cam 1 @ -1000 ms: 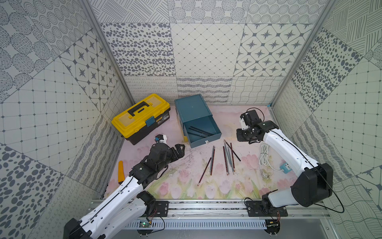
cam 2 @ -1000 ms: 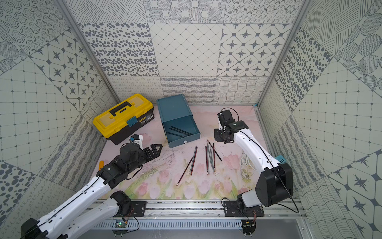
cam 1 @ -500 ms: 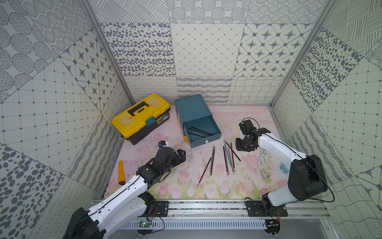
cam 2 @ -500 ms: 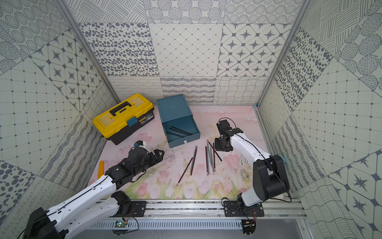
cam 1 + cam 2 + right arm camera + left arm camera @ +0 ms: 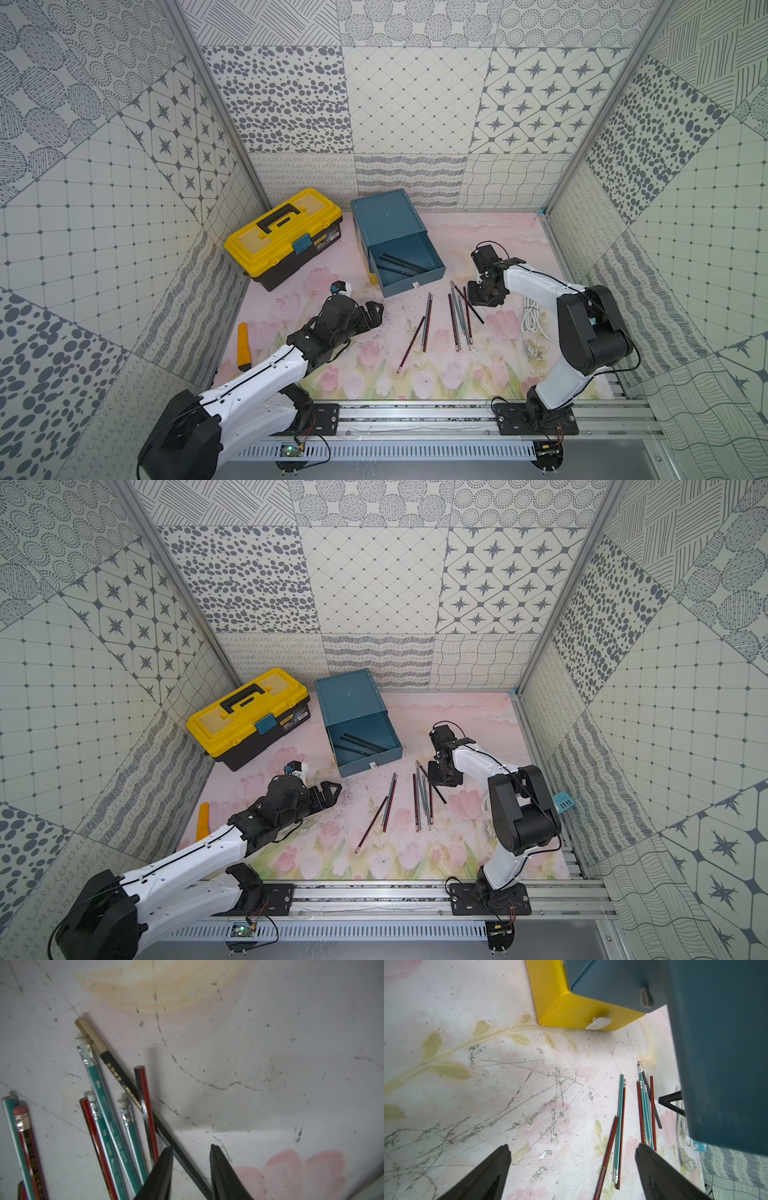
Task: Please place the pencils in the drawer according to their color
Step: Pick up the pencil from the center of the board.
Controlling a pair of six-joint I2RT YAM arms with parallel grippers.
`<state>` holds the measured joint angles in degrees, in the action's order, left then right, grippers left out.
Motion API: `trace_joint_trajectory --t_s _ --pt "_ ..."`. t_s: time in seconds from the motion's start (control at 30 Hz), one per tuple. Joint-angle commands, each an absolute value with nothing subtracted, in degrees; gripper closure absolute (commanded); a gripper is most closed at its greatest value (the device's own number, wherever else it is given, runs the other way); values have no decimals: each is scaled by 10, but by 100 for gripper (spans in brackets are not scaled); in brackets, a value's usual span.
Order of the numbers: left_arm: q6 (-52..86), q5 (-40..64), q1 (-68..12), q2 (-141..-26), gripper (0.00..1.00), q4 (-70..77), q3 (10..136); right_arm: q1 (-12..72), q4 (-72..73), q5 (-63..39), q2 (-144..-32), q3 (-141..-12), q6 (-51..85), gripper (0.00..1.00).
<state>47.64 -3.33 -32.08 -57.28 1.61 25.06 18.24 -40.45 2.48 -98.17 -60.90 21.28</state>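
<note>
Black pencil (image 5: 116, 1072): lies flat on the bench (image 5: 365, 374), slanting across the edge of the loose cluster; its lower stretch runs between the two fingers of the right hand (image 5: 191, 1147).
Right hand: low over that pencil, fingers parted a little and standing either side of it, not pinching it.
Loose pencils (image 5: 457, 322): red-striped and teal ones lie roughly parallel on the bench, just beside the right hand; three more lie a bit further toward the left arm.
Stowed pencils (image 5: 401, 264): black ones lie in the pulled-out top drawer (image 5: 434, 259).
Drawer cabinet (image 5: 384, 216): teal, behind the loose pencils; its yellow bottom drawer (image 5: 581, 1014) is pushed in, as the left wrist view shows.
Left hand (image 5: 376, 311): fingers spread wide, holding nothing, near the cabinet's front and apart from the pencils.
Toolbox (image 5: 282, 237): yellow lid, black base, beside the cabinet.
White cable (image 5: 534, 324): coiled on the bench beyond the right hand.
Yellow-orange tool (image 5: 242, 345): near the wall by the left arm.
</note>
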Motion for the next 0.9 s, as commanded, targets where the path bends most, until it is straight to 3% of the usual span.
trace_joint_trajectory --t_s 0.0,0.87 --pt "443 -13 -322 -587 1 89 255 184 -382 15 -997 -616 206 61" --pt "454 -23 -321 -593 1 84 253 215 -388 4 -1028 -667 199 62"
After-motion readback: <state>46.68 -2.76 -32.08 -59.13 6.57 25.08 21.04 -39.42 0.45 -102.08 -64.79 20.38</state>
